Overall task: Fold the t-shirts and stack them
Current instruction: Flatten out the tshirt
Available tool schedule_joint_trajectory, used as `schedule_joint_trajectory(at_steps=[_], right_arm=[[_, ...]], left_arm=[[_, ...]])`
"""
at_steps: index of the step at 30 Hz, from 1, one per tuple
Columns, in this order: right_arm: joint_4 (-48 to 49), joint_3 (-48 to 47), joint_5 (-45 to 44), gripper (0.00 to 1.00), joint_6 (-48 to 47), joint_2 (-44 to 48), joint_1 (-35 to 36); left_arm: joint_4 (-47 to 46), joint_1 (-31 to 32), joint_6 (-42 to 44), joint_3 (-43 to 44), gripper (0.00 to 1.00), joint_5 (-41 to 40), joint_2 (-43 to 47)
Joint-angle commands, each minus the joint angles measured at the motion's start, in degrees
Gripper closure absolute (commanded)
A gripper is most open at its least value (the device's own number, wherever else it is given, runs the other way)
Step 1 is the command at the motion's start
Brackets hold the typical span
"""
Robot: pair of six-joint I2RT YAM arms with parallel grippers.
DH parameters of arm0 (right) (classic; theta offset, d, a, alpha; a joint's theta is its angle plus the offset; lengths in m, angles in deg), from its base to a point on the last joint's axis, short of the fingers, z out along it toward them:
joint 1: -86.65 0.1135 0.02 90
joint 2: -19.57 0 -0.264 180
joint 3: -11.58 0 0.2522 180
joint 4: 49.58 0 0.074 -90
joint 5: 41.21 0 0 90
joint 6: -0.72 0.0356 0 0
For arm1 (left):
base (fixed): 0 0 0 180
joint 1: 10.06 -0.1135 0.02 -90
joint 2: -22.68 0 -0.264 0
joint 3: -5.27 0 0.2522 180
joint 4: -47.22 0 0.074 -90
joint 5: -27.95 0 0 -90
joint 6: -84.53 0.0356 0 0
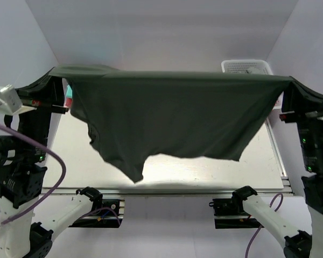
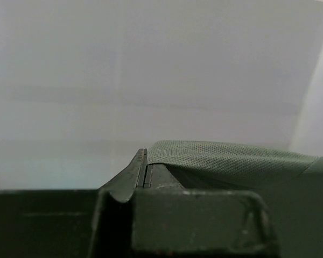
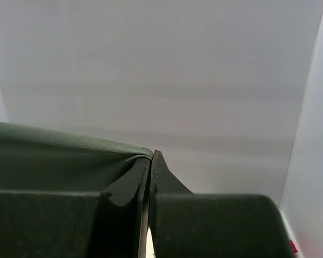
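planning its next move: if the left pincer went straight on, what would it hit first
Likely just the white wall; nothing else shows ahead of the left pincer, shut on the t-shirt.

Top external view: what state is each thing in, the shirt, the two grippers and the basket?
dark grey t-shirt: held up, stretched wide between both grippers, lower edge hanging loose and uneven.
left gripper: jaws shut on the shirt's top edge.
right gripper: jaws shut on the shirt's top edge.
white mesh basket: at the far right, mostly hidden behind the shirt; something grey visible inside.
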Motion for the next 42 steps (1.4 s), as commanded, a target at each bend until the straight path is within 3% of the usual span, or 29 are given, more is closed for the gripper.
schedule_joint_trajectory(at_steps=[1, 8, 14, 18, 28, 33, 42], right_arm=[[-1.16, -0.55, 0.58, 1.00, -0.05, 3.09, -0.39], [0.77, 5.33, -1.69, 1.00, 2.49, 6.96, -0.30], [9.01, 17.88, -8.10, 1.00, 5.38, 6.61, -0.21], [12.02, 26.06, -20.64, 1.00, 10.22, 3.98, -0.30], [22.39, 37.07, -35.10, 1.00, 12.96, -18.07, -1.70], [23.45, 33.39, -33.79, 1.00, 13.31, -31.79, -4.60], [24.94, 23.10, -25.97, 1.00, 9.80, -50.41, -9.70]], left_arm=[[1.51, -0.81, -0.02, 1.43, 1.00, 2.95, 1.66], [1.44, -0.81, -2.21, -2.42, 1.00, 7.26, 2.90], [-2.09, -0.81, -3.88, -11.82, 1.00, -2.63, 0.97], [-5.51, -0.81, -5.90, -18.95, 1.00, -11.97, -3.68], [-11.93, -0.81, -11.62, -26.78, 1.00, -22.43, -27.56], [-13.43, -2.56, -12.68, -23.18, 1.00, -24.29, -40.15], [-17.20, -6.87, -10.93, -10.55, 1.00, -19.47, -57.91]])
